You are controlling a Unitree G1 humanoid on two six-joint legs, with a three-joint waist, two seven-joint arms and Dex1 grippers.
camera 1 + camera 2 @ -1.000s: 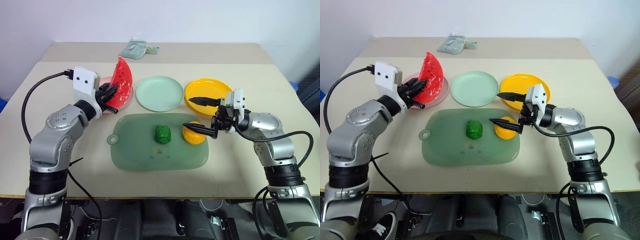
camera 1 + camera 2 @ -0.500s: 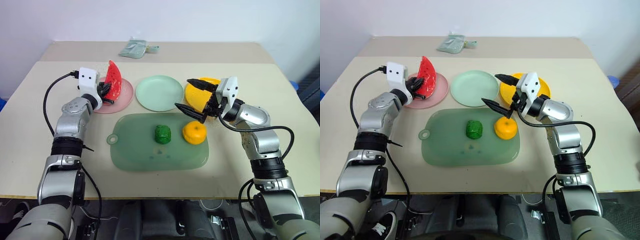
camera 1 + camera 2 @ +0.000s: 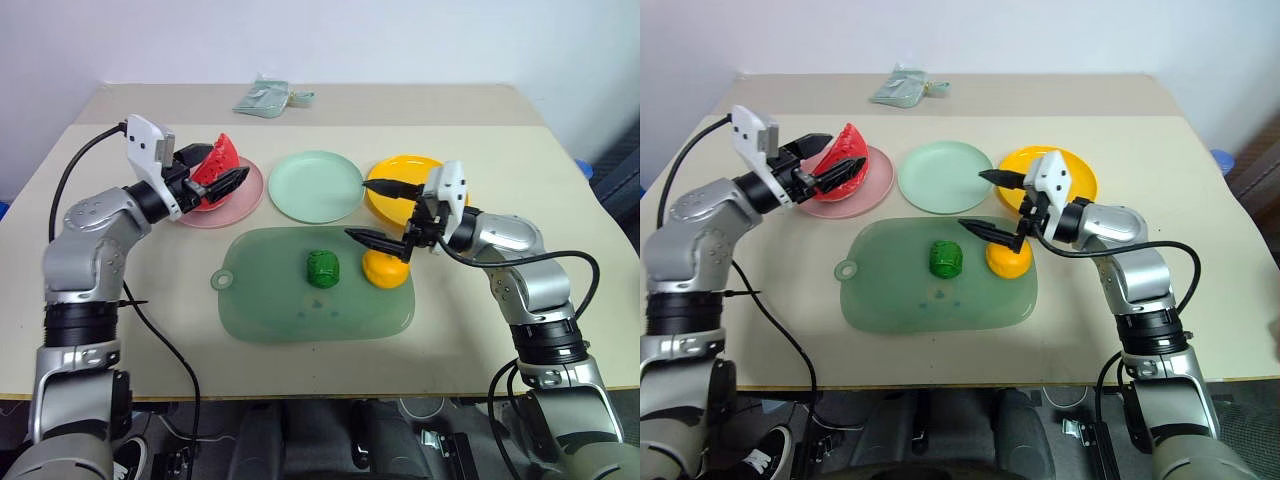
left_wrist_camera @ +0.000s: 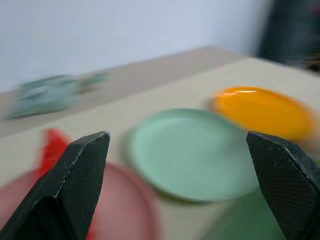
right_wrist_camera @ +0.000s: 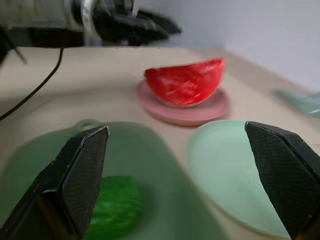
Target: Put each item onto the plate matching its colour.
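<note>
The orange fruit (image 3: 386, 269) sits on the big see-through green board (image 3: 316, 312), and the right pincer (image 3: 381, 210) is right by it, a little above and toward the plates, so the right arm is much the nearer one. The fruit is round, so no side is longer. The yellow plate (image 3: 402, 194) waits just behind it. The right arm reaches in from the side with its pincer lying flat, wide open and holding nothing. The green lumpy vegetable (image 3: 323, 268) sits beside the fruit on the board, just in front of the mint green plate (image 3: 318, 186). The watermelon wedge (image 3: 214, 167) lies on the pink plate (image 3: 222, 201). The left pincer (image 3: 221, 168) is wide open above the wedge and grips nothing
</note>
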